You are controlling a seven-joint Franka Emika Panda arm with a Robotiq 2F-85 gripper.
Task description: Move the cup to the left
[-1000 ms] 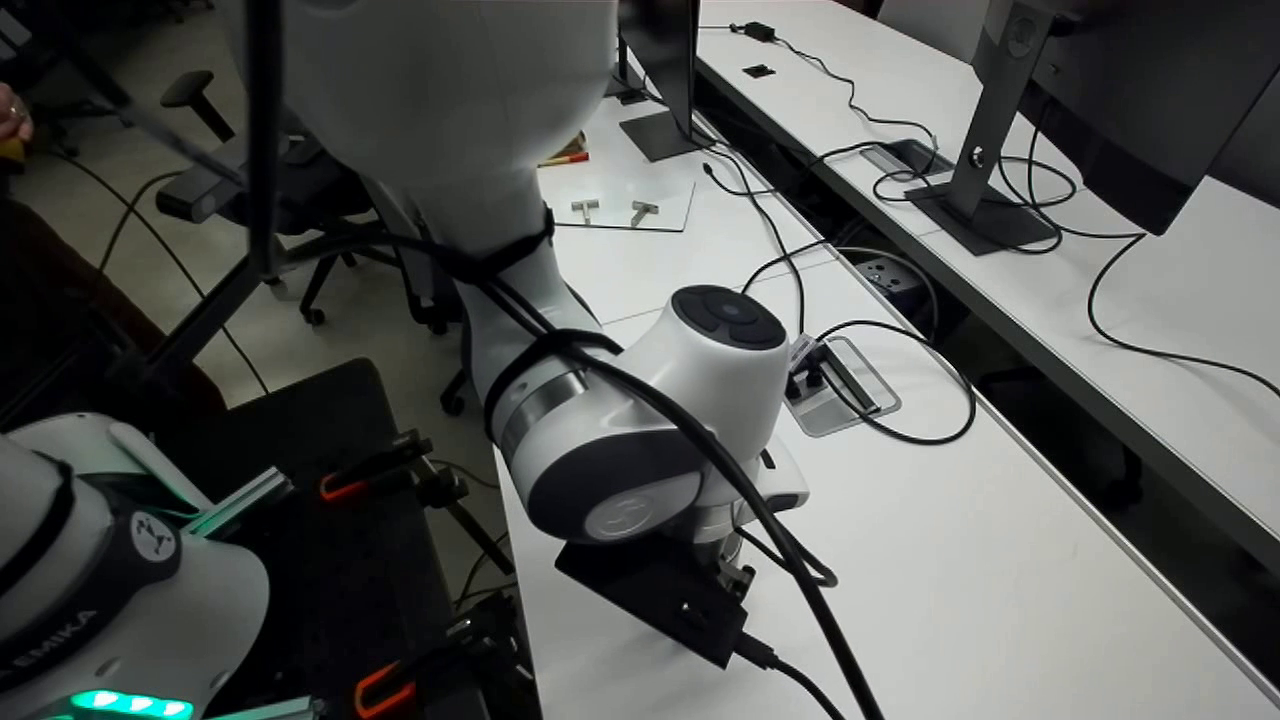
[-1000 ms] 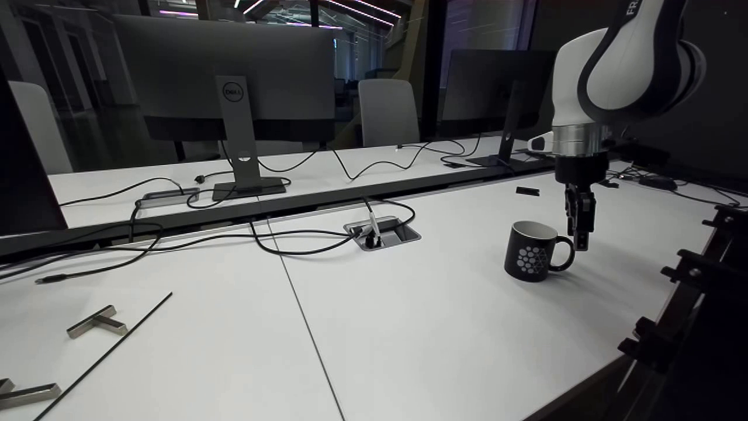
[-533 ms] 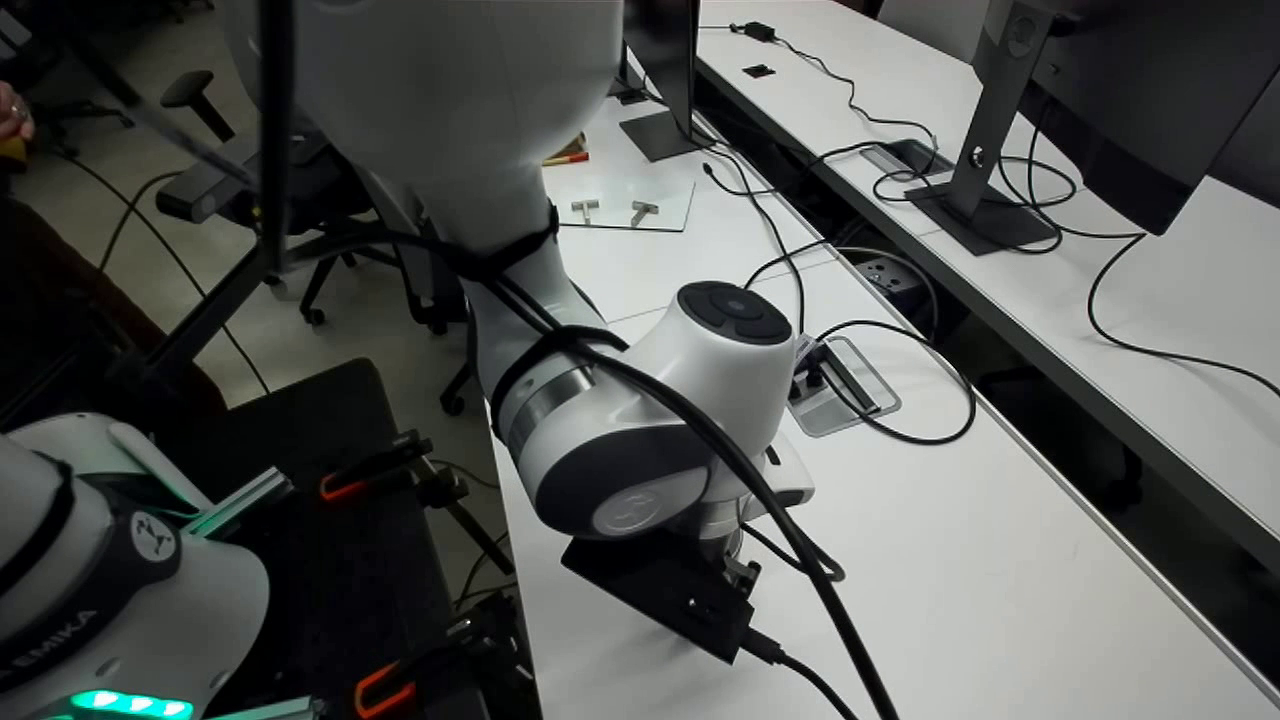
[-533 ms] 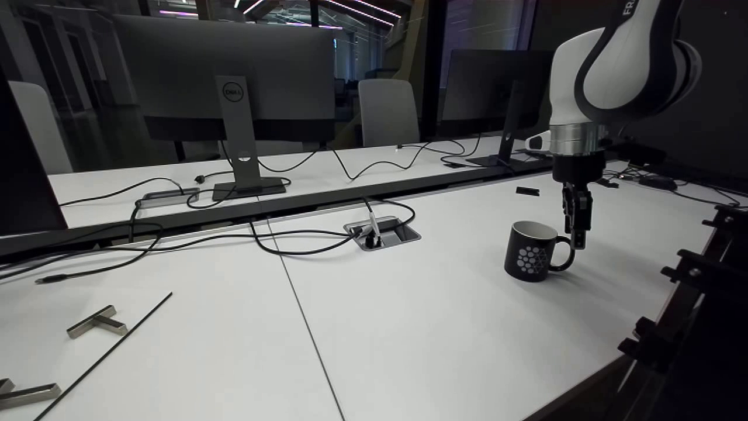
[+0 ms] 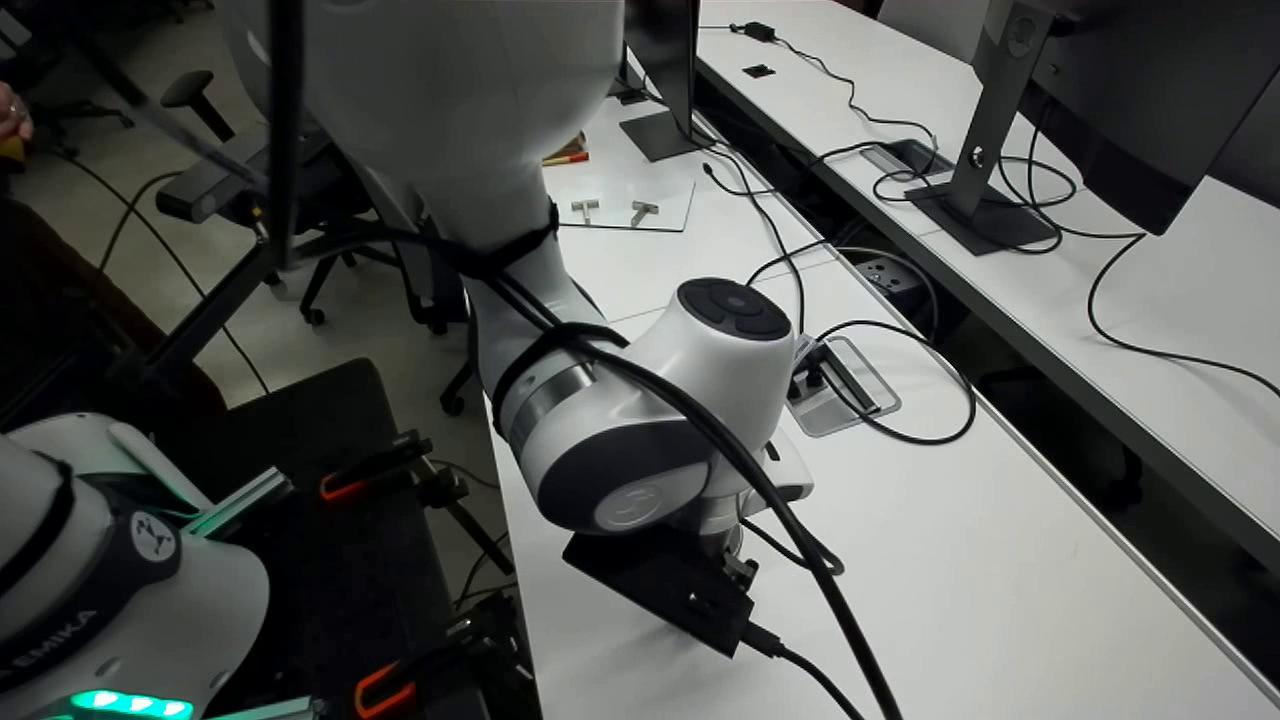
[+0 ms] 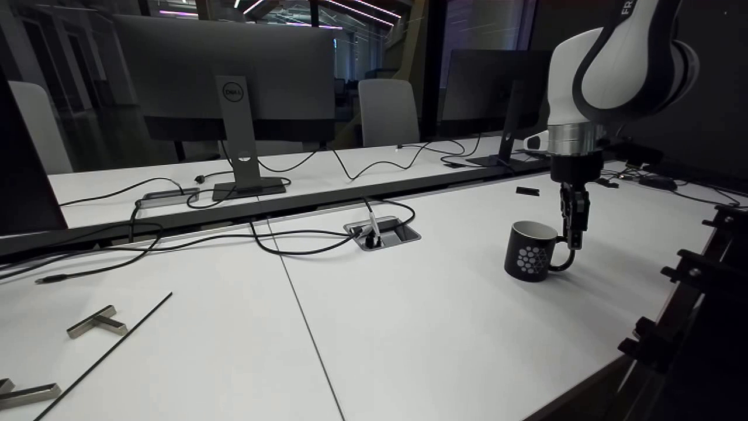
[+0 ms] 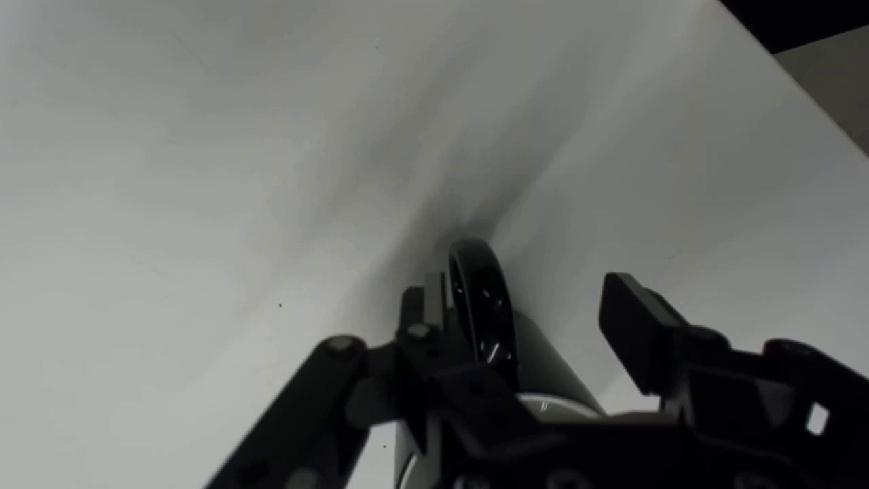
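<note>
The cup [image 6: 529, 252] is a dark mug with a lighter inside and a pale dotted print. It stands upright on the white table, its handle pointing right in an exterior view. My gripper [image 6: 575, 238] points down at the handle there and covers part of it. In the wrist view the gripper [image 7: 526, 309] is open, with the handle [image 7: 483, 292] between its fingers, very close to the left finger and well apart from the right one. The cup's body and rim are partly hidden behind the gripper. In an exterior view the cup is hidden behind the arm [image 5: 620, 470].
A table socket box [image 6: 385, 233] with cables lies left of the cup and further back. A small black piece [image 6: 527, 191] lies behind the cup. Black clamps [image 6: 698, 269] line the table's right edge. Metal T-shaped pieces [image 6: 98, 321] lie far left on a glass sheet.
My gripper has moved slightly left in an exterior view, from beside the handle to overlapping it. The cup has not moved.
</note>
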